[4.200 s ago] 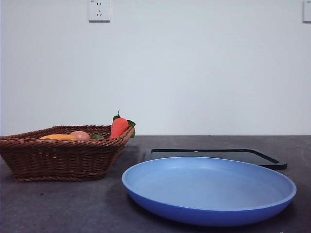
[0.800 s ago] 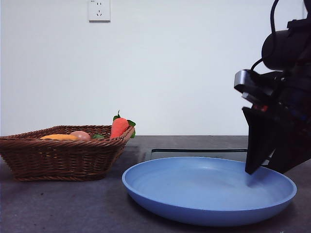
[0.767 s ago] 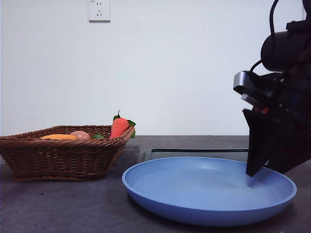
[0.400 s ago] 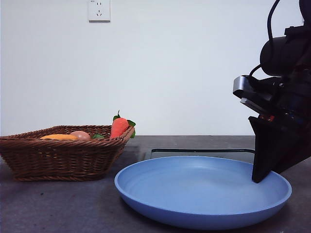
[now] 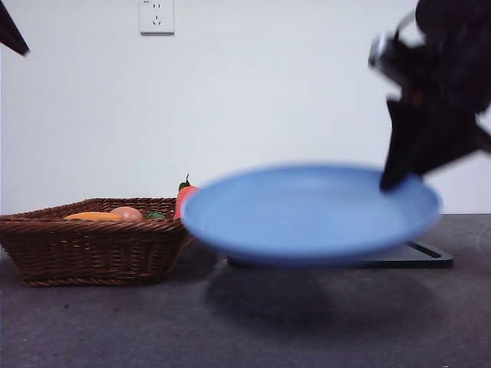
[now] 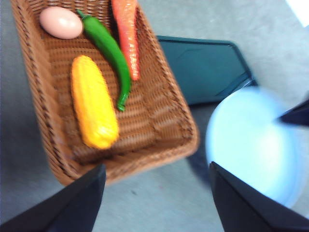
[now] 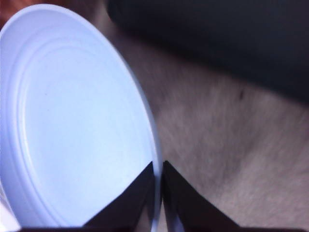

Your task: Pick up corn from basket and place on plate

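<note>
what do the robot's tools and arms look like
Both are black. The right tool sits under a bulky dark housing with a thin black cable looping above it; the wrist view shows two flat jaws tapering to tips. The left tool has wide, flat black jaws. No markings are legible.

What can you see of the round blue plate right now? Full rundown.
The round, shallow blue plate looks smooth and plastic-like, with a raised rim and faint concentric rings inside. It is empty and motion-blurred. It hangs in the air, roughly level, above the table, its shadow below it, partly in front of the flat black tray and beside the brown wicker basket. The right gripper pinches its rim between shut jaws; nothing else touches it.
</note>
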`<state>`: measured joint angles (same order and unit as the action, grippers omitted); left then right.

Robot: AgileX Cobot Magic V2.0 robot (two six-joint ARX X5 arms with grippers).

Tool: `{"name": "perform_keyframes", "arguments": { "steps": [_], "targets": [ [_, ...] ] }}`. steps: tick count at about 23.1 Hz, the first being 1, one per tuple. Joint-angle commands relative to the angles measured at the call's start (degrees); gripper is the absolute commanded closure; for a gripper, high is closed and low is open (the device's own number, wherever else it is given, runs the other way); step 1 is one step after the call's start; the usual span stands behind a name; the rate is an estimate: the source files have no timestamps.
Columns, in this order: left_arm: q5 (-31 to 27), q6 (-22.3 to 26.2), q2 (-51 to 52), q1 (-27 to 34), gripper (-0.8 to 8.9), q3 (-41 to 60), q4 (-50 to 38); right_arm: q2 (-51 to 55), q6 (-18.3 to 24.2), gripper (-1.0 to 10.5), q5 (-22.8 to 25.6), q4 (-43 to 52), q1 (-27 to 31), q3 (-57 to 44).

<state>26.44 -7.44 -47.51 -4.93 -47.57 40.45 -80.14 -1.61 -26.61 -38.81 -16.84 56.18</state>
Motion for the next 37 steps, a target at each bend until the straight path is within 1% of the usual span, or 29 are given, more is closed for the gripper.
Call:
{"name": "perform_keyframes", "arguments": {
  "steps": [1,3,6,8,12,16,20,26,29,33,37],
  "targets": [
    [-4.09,0.83,-5.16,-2.34,4.63,-3.23,-0.63,2.43,-0.98,9.5,0.85,-1.84,-0.11,3.80],
    [-7.45,1.25,-8.87,-4.13,4.63,-5.33,-0.61,3.98,-0.96,9.5,1.40,-3.06,-0.11,5.84],
    [-16.39,1.75,-18.08,-7.82,4.63,-10.84,-0.42,6.67,-0.98,9.5,1.66,-5.18,0.48,9.81],
    [-20.63,2.29,-24.30,-9.84,4.63,-14.78,0.31,7.80,-0.96,9.5,1.64,-6.51,0.96,11.41],
    [-24.28,3.76,-35.65,-12.76,4.63,-21.09,1.03,9.46,-0.85,9.5,1.66,-7.56,1.55,11.67],
    [-27.91,4.94,-44.68,-14.29,4.63,-24.41,1.07,9.55,-0.55,9.5,1.60,-8.09,2.21,11.67],
    [-28.72,4.90,-50.56,-14.27,4.63,-24.79,0.20,9.53,-0.13,9.5,1.60,-7.98,2.21,11.67],
    [-28.96,4.90,-54.14,-14.27,4.68,-24.79,-1.11,9.53,0.50,9.5,1.62,-7.89,2.21,11.67],
    [-28.89,4.81,-55.21,-14.34,5.24,-24.79,-0.13,9.53,0.59,9.5,1.62,-7.56,2.21,11.67],
    [-28.89,3.30,-55.23,-14.32,6.53,-24.81,0.33,9.53,0.81,9.5,1.62,-7.52,2.56,11.67],
    [-28.89,2.84,-54.40,-14.14,6.63,-25.07,1.20,9.53,0.79,9.5,1.60,-7.56,2.91,11.67]
  ]
}}
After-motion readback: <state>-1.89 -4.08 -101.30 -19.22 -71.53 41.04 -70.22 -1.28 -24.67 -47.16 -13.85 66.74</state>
